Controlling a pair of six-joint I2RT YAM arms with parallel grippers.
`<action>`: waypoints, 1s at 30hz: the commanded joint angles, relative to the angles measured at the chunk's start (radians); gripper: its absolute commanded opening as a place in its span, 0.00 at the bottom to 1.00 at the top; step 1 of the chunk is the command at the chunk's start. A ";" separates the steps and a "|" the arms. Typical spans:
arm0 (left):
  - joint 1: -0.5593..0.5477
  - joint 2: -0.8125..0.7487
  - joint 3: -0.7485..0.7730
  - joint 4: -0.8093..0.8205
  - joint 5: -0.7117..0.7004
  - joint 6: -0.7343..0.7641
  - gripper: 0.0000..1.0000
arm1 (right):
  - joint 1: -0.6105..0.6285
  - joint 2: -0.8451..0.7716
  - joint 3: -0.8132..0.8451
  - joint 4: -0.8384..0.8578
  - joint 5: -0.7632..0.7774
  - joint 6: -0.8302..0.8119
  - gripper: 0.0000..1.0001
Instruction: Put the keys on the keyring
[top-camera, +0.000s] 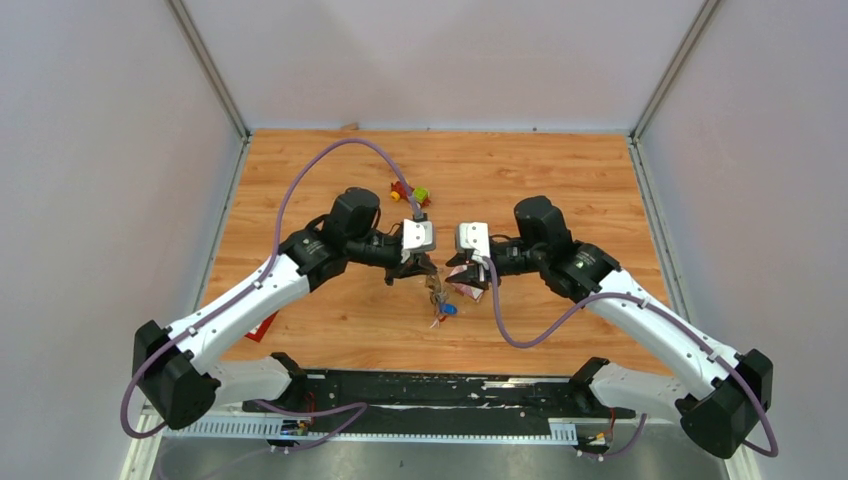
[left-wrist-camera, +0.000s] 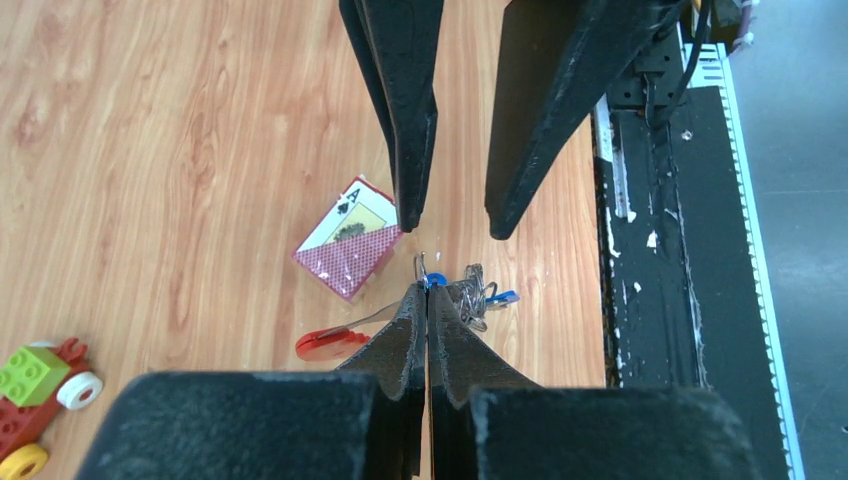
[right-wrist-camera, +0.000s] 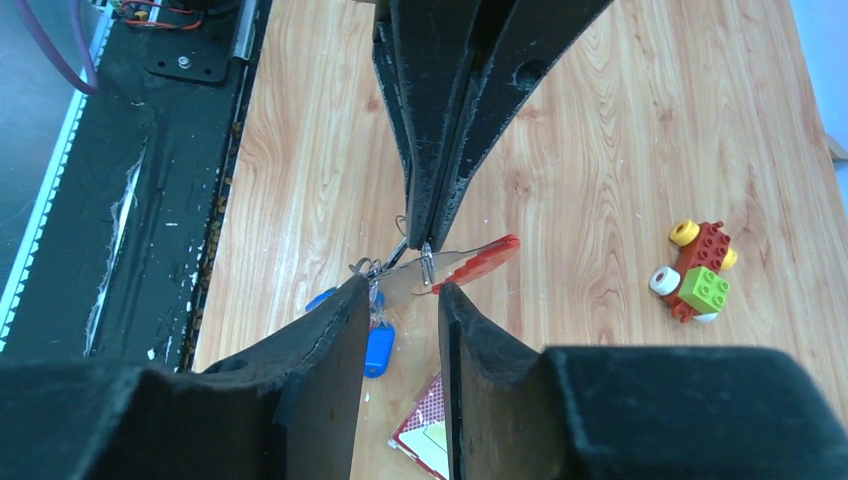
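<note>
My left gripper (left-wrist-camera: 427, 290) is shut, its tips pinching the thin metal ring of the keyring (left-wrist-camera: 421, 266) high above the wood. The red fob (left-wrist-camera: 330, 344) sticks out to one side. The keys (left-wrist-camera: 474, 292), a silver cluster with blue heads, hang beside the tips. In the right wrist view the left gripper's shut fingers (right-wrist-camera: 428, 215) come down from the top onto the keyring (right-wrist-camera: 478, 262), and blue key heads (right-wrist-camera: 378, 349) lie below. My right gripper (right-wrist-camera: 402, 288) is open, facing the left one, its tips either side of the ring and holding nothing. From above, both grippers (top-camera: 427, 268) (top-camera: 460, 270) meet over the keys (top-camera: 441, 306).
A red-backed card packet (left-wrist-camera: 346, 250) lies on the wood under the grippers. A toy car (top-camera: 410, 192) sits further back. A small red item (top-camera: 262, 328) lies near the left arm. The black base rail (top-camera: 440, 390) runs along the near table edge.
</note>
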 joint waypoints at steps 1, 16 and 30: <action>-0.017 -0.031 0.069 -0.053 -0.026 -0.004 0.00 | 0.000 -0.017 0.033 0.006 -0.072 -0.006 0.33; -0.030 -0.040 0.054 -0.043 0.054 0.002 0.00 | 0.000 0.023 0.039 0.016 -0.093 0.013 0.27; -0.030 -0.048 0.025 -0.009 0.072 -0.010 0.00 | 0.002 0.045 0.048 0.021 -0.128 0.027 0.20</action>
